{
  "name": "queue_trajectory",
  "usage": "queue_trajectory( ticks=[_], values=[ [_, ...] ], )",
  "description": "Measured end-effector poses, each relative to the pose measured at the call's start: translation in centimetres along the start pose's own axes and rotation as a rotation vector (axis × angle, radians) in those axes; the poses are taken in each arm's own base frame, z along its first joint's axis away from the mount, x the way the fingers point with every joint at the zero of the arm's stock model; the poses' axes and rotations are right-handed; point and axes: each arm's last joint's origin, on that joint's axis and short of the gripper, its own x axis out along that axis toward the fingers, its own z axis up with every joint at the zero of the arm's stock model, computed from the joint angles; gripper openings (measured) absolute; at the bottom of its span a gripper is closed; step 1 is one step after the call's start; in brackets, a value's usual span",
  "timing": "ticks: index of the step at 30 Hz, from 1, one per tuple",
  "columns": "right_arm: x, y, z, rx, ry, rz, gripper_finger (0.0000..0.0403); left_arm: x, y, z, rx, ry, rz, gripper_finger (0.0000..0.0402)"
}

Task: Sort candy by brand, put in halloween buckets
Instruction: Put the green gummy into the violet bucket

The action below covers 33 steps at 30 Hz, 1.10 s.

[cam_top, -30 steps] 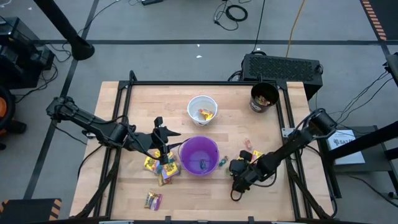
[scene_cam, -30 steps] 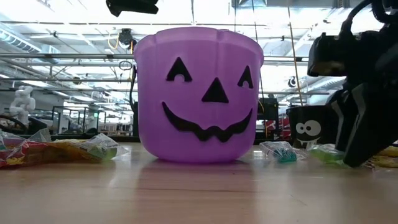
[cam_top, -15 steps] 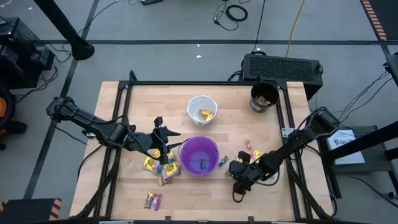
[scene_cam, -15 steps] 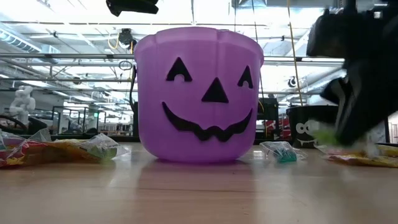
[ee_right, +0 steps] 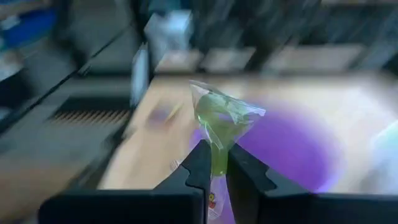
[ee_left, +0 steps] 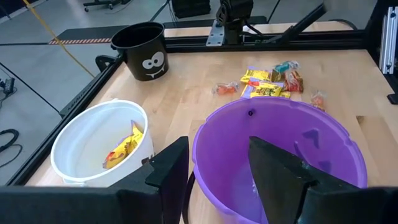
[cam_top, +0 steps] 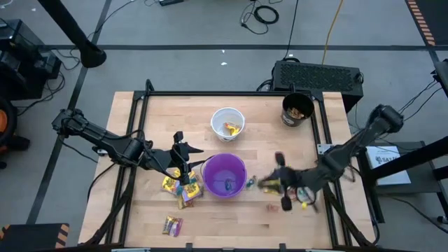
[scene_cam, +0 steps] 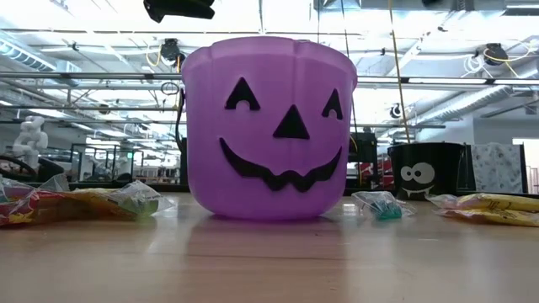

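Right pincer [ee_right: 214,163] clamped on a crinkly green-wrapped candy [ee_right: 221,124], raised above the wooden surface [cam_top: 266,122] beside the round purple plastic pumpkin-face bucket [cam_top: 225,176]; left pincer [ee_left: 217,168] spread open, empty, at that bucket's rim.

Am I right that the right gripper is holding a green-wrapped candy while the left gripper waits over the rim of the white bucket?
Not quite: the left gripper waits over the rim of the purple bucket, as the left wrist view shows. The right gripper does hold a green-wrapped candy.

Black ridged box [cam_top: 318,75] behind table [cam_top: 161,112].
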Motion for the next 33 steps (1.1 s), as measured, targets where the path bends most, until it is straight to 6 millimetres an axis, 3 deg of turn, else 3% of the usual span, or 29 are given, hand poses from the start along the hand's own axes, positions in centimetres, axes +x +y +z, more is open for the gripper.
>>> queue_trajectory(
  ticks=[4,7,13,21,29,33],
  values=[
    [-0.5,-1.0,3.0,-0.184,-0.224,-0.126,0.0033,0.0,0.0,0.0,-0.002,0.000,0.000,0.0173],
    [-0.3,-1.8,3.8,-0.268,-0.281,-0.180,0.0033,0.0,0.0,0.0,-0.026,0.000,0.000,0.0173],
    [1.3,-2.5,3.1,-0.282,-0.235,-0.223,0.0033,-0.1,-0.1,-0.1,-0.048,0.005,-0.003,0.0173],
    [1.5,-2.5,2.9,-0.264,-0.219,-0.218,0.0033,-0.4,-0.6,-0.3,-0.053,0.021,-0.022,0.0173],
    [1.0,-2.5,4.4,-0.042,-0.346,0.147,0.0033,-0.7,-1.1,-0.4,-0.043,0.018,-0.040,0.0173],
    [1.5,-2.7,4.0,-0.056,-0.305,0.208,0.0034,-0.7,-1.1,-0.4,-0.044,0.017,-0.039,0.0173]
  ],
)
